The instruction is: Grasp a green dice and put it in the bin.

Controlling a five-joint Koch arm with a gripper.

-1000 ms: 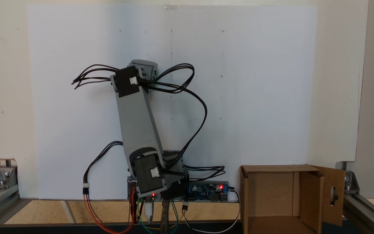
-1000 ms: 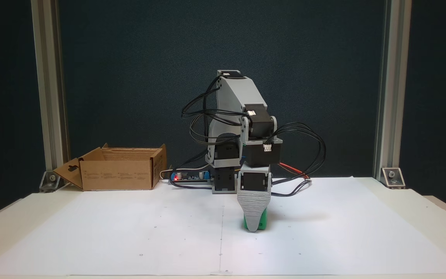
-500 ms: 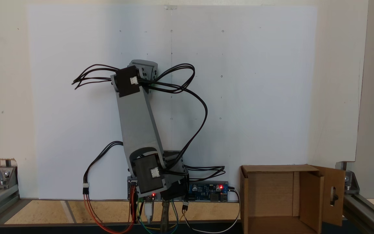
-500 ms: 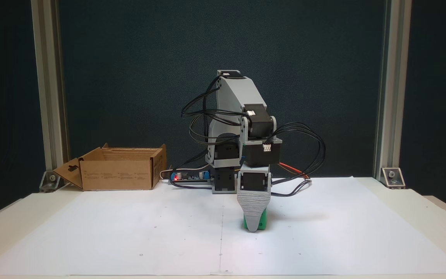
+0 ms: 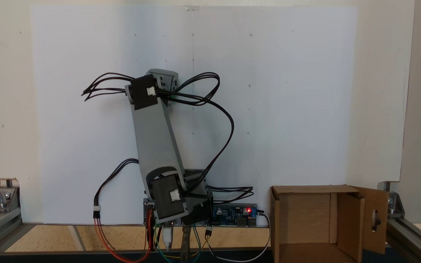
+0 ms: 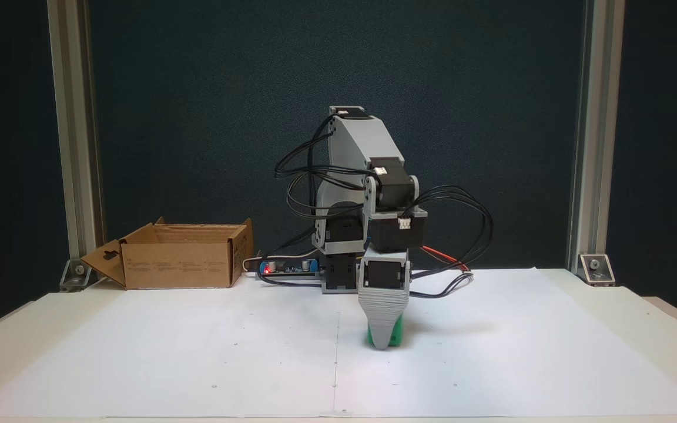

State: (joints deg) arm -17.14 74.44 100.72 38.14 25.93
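1. The green dice (image 6: 396, 336) is seen on the white paper (image 6: 197, 352), directly behind the lowered gripper (image 6: 381, 343); whether it is clenched cannot be told.
2. A firm, centred pinch should be confirmed before lifting toward the bin (image 6: 180, 264).
3. The bin's open inside (image 5: 305, 219) is shown from above; the dice is seen from the front.

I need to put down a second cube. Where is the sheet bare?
The white paper is bare between the bin and the arm, and right of the green dice. Around the end effector and the cables, it is crowded.
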